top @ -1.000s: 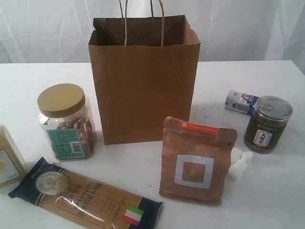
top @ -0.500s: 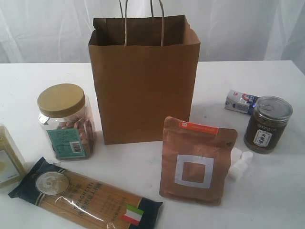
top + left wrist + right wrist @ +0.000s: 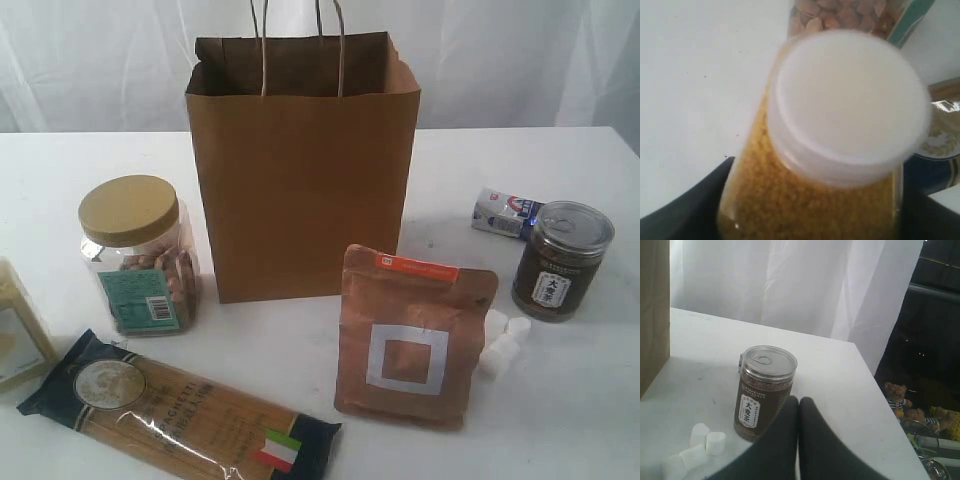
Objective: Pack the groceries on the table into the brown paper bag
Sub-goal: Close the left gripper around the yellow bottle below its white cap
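Exterior view: the brown paper bag [image 3: 300,190] stands upright and open-mouthed toward the back of the white counter [image 3: 60,170], twisted handles up
Left of the bag: tan-lidded clear nut jar [image 3: 140,260], upright, near the bag's front corner but apart from it
Front left: spaghetti packet with Italian flag [image 3: 180,410], flat and slanting, in front of the nut jar
Left edge: white-lidded container of yellow grains [image 3: 18,340], partly cut off by the frame, just beside the packet's dark end; it seems to lean a little
Before the bag: copper pouch [image 3: 410,340], upright; white marshmallows [image 3: 500,345] just beside its right edge
Right side: dark silver-lidded jar [image 3: 560,262], upright; small white-blue carton [image 3: 505,213] lying near, behind it
Left pincer [image 3: 815,222]: dark fingers [image 3: 690,215] stand apart on either side of the grain container, seen from above its lid; the picture is blurred, so I cannot tell whether they press on it
Right pincer [image 3: 799,402]: fingers closed tight together, holding nothing, above the counter, the dark jar just beyond the tips
Packing: every grocery listed sits on the counter, outside the bag
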`<state>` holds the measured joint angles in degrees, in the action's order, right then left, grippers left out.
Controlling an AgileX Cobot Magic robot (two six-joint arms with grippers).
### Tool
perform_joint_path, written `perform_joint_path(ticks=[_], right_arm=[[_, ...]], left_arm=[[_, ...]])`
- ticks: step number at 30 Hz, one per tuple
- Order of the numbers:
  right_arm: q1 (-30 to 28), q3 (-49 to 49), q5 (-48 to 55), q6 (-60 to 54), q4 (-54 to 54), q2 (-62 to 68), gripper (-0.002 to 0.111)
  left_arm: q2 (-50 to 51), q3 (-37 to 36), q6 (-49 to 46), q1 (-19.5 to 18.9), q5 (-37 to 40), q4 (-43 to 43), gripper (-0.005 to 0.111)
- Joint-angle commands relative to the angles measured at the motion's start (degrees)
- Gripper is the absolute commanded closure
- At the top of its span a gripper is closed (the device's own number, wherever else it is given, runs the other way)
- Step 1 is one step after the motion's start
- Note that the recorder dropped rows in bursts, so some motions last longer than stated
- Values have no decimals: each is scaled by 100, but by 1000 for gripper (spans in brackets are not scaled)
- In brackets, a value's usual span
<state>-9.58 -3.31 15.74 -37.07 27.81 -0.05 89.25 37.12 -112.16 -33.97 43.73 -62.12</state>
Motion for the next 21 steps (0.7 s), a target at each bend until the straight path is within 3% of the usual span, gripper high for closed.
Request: perform_joint_path(ticks=[1, 4, 6, 7, 11, 17, 21], right_arm=[[-16, 8, -55, 8, -25, 5, 108], [-16, 8, -55, 8, -25, 5, 108], [-16, 8, -55, 8, -25, 5, 108], [-16, 8, -55, 8, -25, 5, 108], [-16, 8, -55, 8, -25, 5, 108], [-16, 8, -55, 8, -25, 5, 108], [-16, 8, -55, 8, -25, 5, 108]], left_arm=[[198, -47, -921, 71, -66, -84, 54], [278, -47, -921, 281, -66, -63, 73], [267, -37, -921, 333, -26, -366, 103], [267, -37, -912, 333, 6, -622, 107], [80, -37, -734, 333, 50, -1716, 107], [-379, -37, -734, 333, -27, -2423, 107], [-544, -37, -734, 333, -231, -2424, 107]])
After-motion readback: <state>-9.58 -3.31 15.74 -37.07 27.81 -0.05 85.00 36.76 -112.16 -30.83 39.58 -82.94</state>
